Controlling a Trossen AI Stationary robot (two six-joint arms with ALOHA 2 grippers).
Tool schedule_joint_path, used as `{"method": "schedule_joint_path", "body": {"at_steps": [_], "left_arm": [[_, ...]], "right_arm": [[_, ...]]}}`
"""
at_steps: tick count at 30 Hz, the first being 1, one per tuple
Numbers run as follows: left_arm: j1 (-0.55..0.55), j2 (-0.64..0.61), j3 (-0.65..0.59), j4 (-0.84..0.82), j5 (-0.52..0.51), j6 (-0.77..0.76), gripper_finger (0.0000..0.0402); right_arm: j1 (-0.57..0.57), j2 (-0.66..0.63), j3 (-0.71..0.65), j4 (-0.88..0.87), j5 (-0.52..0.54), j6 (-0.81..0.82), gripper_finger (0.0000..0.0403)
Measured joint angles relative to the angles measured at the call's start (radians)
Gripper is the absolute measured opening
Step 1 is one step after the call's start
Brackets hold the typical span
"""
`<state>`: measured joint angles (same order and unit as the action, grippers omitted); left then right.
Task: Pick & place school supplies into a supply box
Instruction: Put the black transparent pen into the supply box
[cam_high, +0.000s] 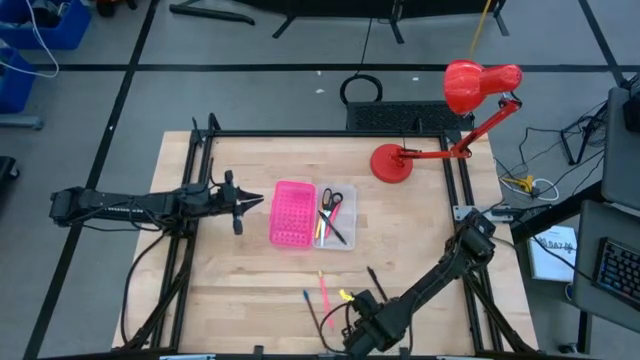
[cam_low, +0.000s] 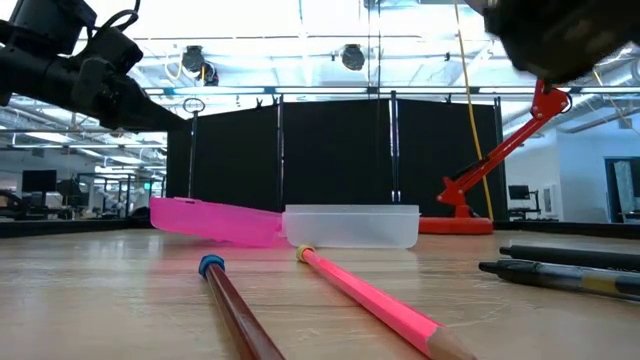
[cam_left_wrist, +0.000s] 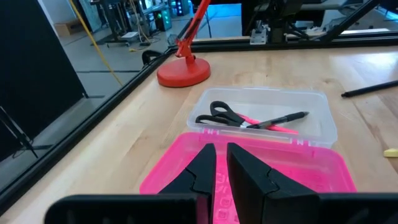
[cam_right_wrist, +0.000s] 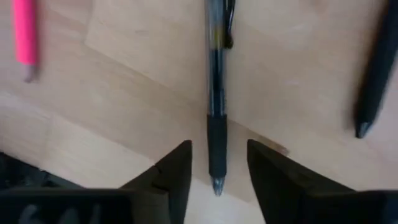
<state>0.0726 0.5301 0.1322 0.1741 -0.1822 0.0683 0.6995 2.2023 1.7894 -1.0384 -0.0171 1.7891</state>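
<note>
Right wrist view: right hand (cam_right_wrist: 216, 163) fingers apart astride black pen (cam_right_wrist: 216, 106); pen top cut off.

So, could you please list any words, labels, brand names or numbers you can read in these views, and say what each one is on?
None can be read.
Pen between the right pincer fingers: no legible print on its barrel.
Clear supply box, pink perforated half, scissors: no lettering visible.
Red lamp: no label visible.
Paper sheet off the table's right edge: print too small to read.
</note>
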Motion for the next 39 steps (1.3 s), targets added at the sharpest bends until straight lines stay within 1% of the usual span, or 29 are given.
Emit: {"method": "schedule_joint_path", "body": {"at_steps": [2,4,7,10,13,15,17,20,21,25,27,29,31,35,38,39], "left_arm": [[0.000,0.000,0.000,0.001,0.000,0.002,0.0049],[0.000,0.000,0.000,0.001,0.000,0.001,0.0049],[0.000,0.000,0.000,0.002,0.000,0.001,0.0049],[0.000,0.000,0.000,0.002,0.000,0.001,0.0049],[0.000,0.000,0.000,0.002,0.000,-0.003,0.0049],[0.000,0.000,0.000,0.002,0.000,-0.003,0.0049],[0.000,0.000,0.000,0.002,0.000,-0.004,0.0049],[0.000,0.000,0.000,0.002,0.000,-0.003,0.0049],[0.000,0.000,0.000,0.001,0.000,-0.003,0.0049],[0.000,0.000,0.000,-0.001,0.000,-0.002,0.0049],[0.000,0.000,0.000,-0.002,0.000,-0.001,0.0049],[0.000,0.000,0.000,-0.004,0.000,0.000,0.0049],[0.000,0.000,0.000,-0.007,0.000,-0.001,0.0049],[0.000,0.000,0.000,-0.010,0.000,-0.005,0.0049],[0.000,0.000,0.000,-0.008,0.000,-0.023,0.0049],[0.000,0.000,0.000,-0.007,0.000,-0.025,0.0049]], "right_arm": [[-0.006,0.000,-0.025,0.035,-0.037,-0.018,0.0159],[-0.010,0.000,-0.050,0.069,-0.045,-0.041,0.0164],[-0.015,-0.005,-0.087,0.095,-0.066,-0.074,0.0163],[-0.020,-0.010,-0.131,0.102,-0.066,-0.096,0.0151],[-0.021,-0.008,-0.182,0.134,-0.071,-0.099,0.0132],[-0.020,-0.009,-0.224,0.177,-0.072,-0.073,0.0113],[-0.021,-0.012,-0.268,0.235,-0.093,-0.025,0.0084],[-0.025,-0.014,-0.314,0.329,-0.151,-0.030,0.0029],[-0.026,-0.015,-0.321,0.339,-0.161,-0.042,0.0021],[-0.030,-0.034,-0.325,0.347,-0.159,-0.055,0.0021],[-0.032,-0.073,-0.326,0.362,-0.119,-0.055,0.0021],[-0.028,-0.126,-0.327,0.384,-0.041,-0.056,0.0021],[-0.026,-0.180,-0.334,0.355,0.073,-0.056,0.0021],[-0.056,-0.324,-0.328,0.342,0.339,-0.070,0.0021],[-0.093,-0.399,-0.328,0.296,0.483,-0.083,0.0021],[-0.115,-0.417,-0.331,0.280,0.508,-0.084,0.0021]]}}
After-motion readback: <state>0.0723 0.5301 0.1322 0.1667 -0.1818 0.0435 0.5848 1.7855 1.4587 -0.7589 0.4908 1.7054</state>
